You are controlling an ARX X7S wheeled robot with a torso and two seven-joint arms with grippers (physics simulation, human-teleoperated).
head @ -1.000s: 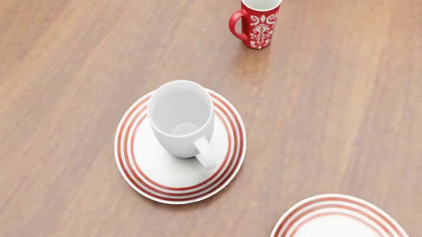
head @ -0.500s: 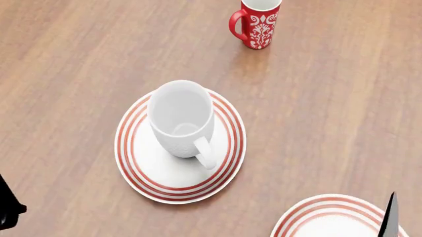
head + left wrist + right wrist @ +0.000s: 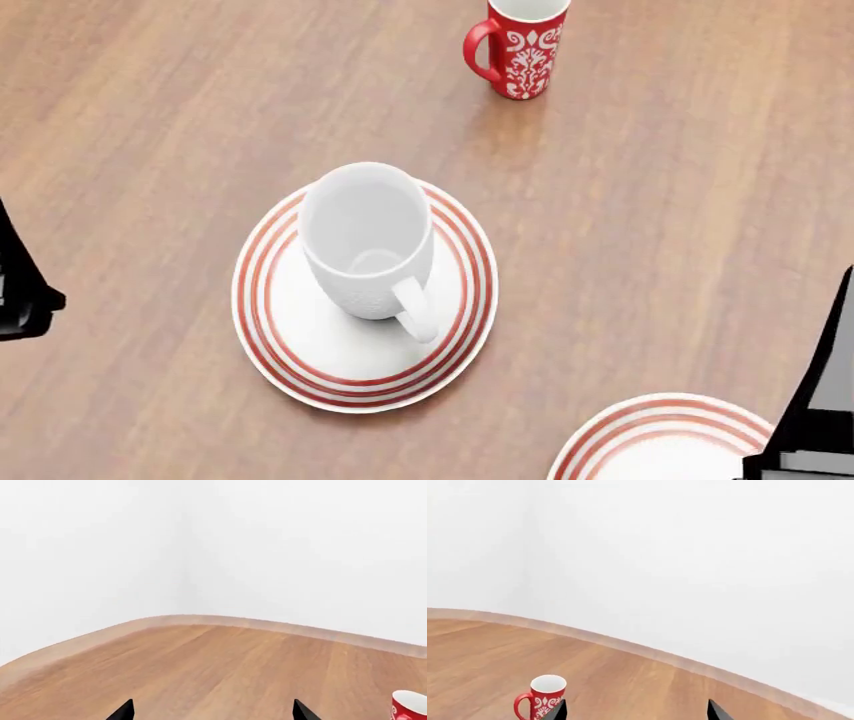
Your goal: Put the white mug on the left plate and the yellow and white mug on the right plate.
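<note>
Plainly white mug (image 3: 366, 238) — tapered, loop-handled

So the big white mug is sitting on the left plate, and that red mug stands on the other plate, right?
Not quite. The white mug is on the left plate, but the head view shows the red mug standing on the bare table, not the other plate.

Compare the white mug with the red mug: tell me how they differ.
The white mug is plain all-white; the red mug is red outside with a white ornament pattern. The white mug looks wider and bigger, the red mug slimmer. The white mug stands on the left plate; the red mug stands on the bare wooden table. Both are upright, empty, with loop handles.
</note>
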